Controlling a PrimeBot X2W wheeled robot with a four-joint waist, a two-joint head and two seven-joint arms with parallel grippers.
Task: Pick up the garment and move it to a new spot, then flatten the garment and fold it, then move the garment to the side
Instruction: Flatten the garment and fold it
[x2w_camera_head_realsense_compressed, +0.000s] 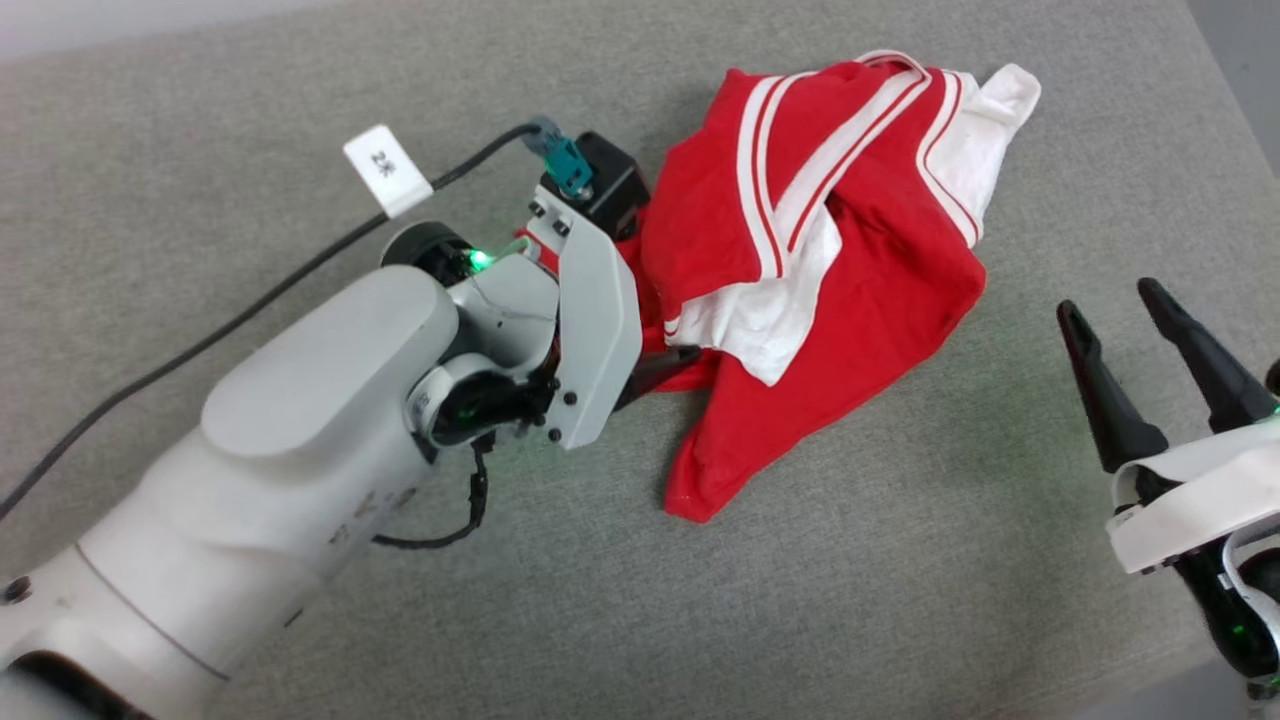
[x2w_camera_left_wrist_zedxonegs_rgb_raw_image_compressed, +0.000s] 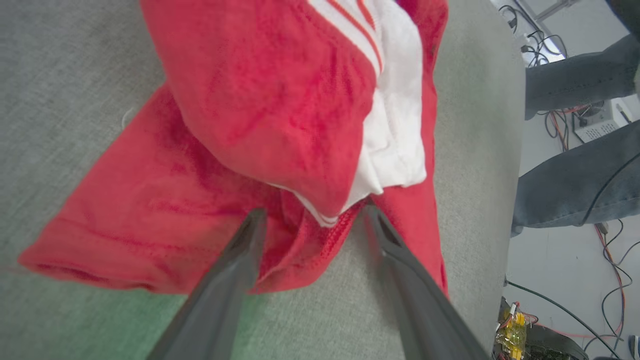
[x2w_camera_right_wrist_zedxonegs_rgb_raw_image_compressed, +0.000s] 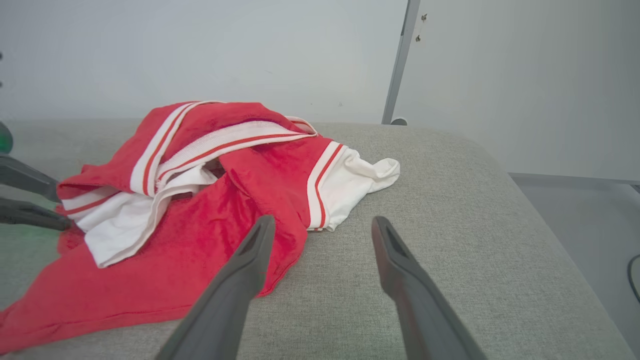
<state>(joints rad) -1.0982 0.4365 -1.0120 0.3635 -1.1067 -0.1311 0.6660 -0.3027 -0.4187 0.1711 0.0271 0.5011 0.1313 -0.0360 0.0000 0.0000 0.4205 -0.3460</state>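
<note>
The garment (x2w_camera_head_realsense_compressed: 860, 260) is a crumpled red jersey with white panels and striped trim, lying in a heap on the grey cloth table (x2w_camera_head_realsense_compressed: 300, 120). My left gripper (x2w_camera_head_realsense_compressed: 668, 362) reaches into the heap's left edge, its fingertips tucked under the cloth. Seen from the left wrist, the left gripper (x2w_camera_left_wrist_zedxonegs_rgb_raw_image_compressed: 314, 212) is open, and its fingers straddle a fold of the garment (x2w_camera_left_wrist_zedxonegs_rgb_raw_image_compressed: 260, 100) with striped hem. My right gripper (x2w_camera_head_realsense_compressed: 1120, 310) stands open to the right of the heap, apart from it. Its fingers hold nothing in the right wrist view, where the right gripper (x2w_camera_right_wrist_zedxonegs_rgb_raw_image_compressed: 324, 222) sits just off the garment (x2w_camera_right_wrist_zedxonegs_rgb_raw_image_compressed: 210, 200).
A black cable with a white tag (x2w_camera_head_realsense_compressed: 388, 170) runs across the table behind my left arm. A person's legs (x2w_camera_left_wrist_zedxonegs_rgb_raw_image_compressed: 575, 170) stand beyond the table's edge, with cables and equipment (x2w_camera_left_wrist_zedxonegs_rgb_raw_image_compressed: 595, 125) on the floor. The table's right edge (x2w_camera_right_wrist_zedxonegs_rgb_raw_image_compressed: 550, 240) is near my right gripper.
</note>
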